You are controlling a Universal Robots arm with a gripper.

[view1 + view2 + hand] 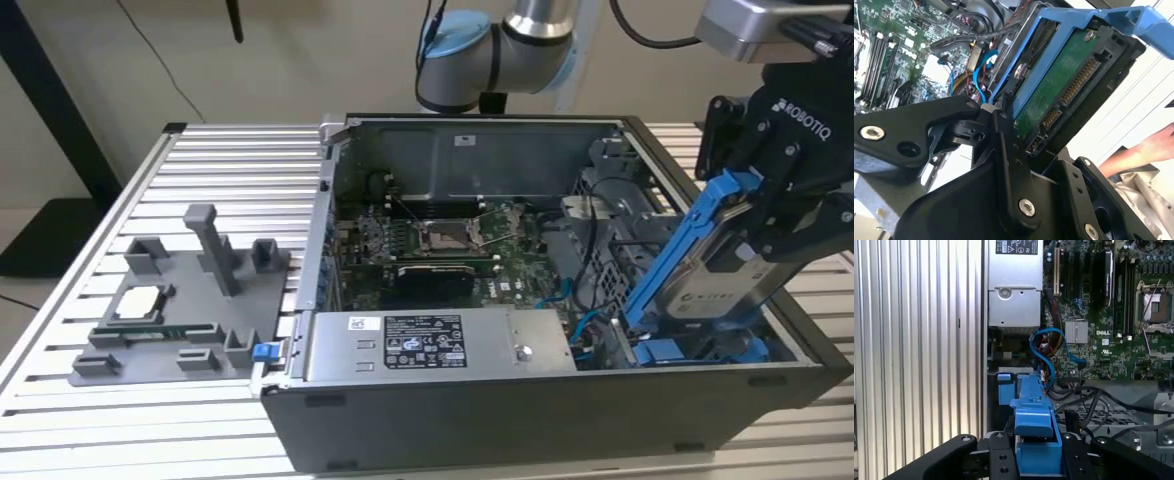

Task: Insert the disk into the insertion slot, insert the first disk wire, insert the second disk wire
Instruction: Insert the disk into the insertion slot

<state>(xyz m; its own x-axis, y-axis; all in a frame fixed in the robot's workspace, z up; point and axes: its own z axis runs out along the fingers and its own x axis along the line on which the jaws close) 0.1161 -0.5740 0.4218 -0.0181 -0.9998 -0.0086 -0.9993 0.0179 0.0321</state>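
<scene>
The claw [774, 228] is closed on the disk [714, 265], one black finger on each flat face, over the end of the open computer case [534, 420] at the exterior view's right. Its black body carries a line of white lettering. In both wrist views the fingers [1006, 150] [999, 455] press against the blue carrier frame from either side.

The one disk is tilted steeply. Its upper end is in the claw and its lower end is down inside the case, at or just above the blue-edged insertion slot [694, 350]; whether they touch cannot be told. Its white label faces the exterior view, with print too small to make out. In the second wrist view its green circuit board [1064, 85] and rows of gold connector pins show.

Labels on the case: one large black one with white print and symbols on the power supply [441, 340], and one small white sticker [463, 140] on the far wall.

One motherboard [441, 240] has one open processor socket. Two blue cables [1046, 347] loop beside it.

A grey fixture [187, 300] on the slatted table [80, 420] holds one processor chip [138, 303].

A person's hand [1154, 145] shows beyond the disk.
</scene>
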